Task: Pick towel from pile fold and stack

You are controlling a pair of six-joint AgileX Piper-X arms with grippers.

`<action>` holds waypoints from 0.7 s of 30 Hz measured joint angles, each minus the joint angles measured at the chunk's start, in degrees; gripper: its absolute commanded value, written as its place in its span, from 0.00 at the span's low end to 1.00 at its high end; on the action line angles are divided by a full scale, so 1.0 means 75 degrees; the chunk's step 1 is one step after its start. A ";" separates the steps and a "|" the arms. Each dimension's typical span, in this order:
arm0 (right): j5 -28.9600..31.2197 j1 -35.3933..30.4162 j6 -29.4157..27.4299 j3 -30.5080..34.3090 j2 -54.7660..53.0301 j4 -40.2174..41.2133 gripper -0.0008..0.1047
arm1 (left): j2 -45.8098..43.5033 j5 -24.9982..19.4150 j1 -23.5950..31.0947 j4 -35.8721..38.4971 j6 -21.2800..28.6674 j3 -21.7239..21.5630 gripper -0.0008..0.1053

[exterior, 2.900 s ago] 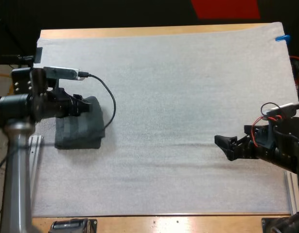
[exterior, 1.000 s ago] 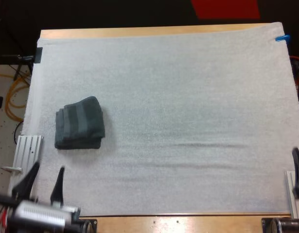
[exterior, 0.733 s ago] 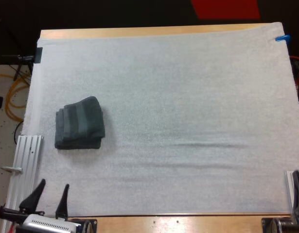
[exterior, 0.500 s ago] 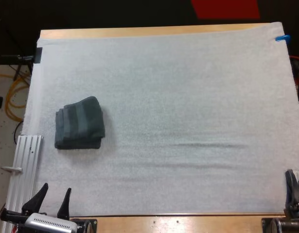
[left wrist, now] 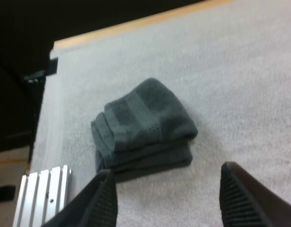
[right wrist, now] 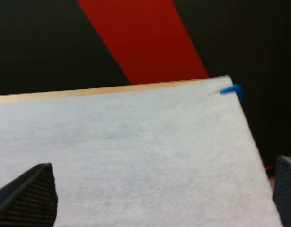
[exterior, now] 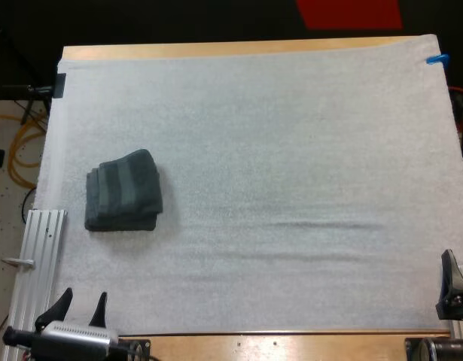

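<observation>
The folded dark grey-green terry towel stack (exterior: 123,189) rests on the white cloth, left side. At the near edge, the left gripper (exterior: 82,310) and right gripper (right wrist: 157,198) stand spread and empty, probably parked because stacking is complete.

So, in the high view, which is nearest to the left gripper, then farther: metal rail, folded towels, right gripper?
1. metal rail, just left of it.
2. folded towels, farther ahead.
3. right gripper, at the far right.
</observation>
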 measured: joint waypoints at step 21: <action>-0.0221 0.0000 -0.0436 0.1730 0.0011 -0.0397 0.86 | 0.0028 -0.0013 0.0000 -0.2410 -0.0204 0.2492 0.46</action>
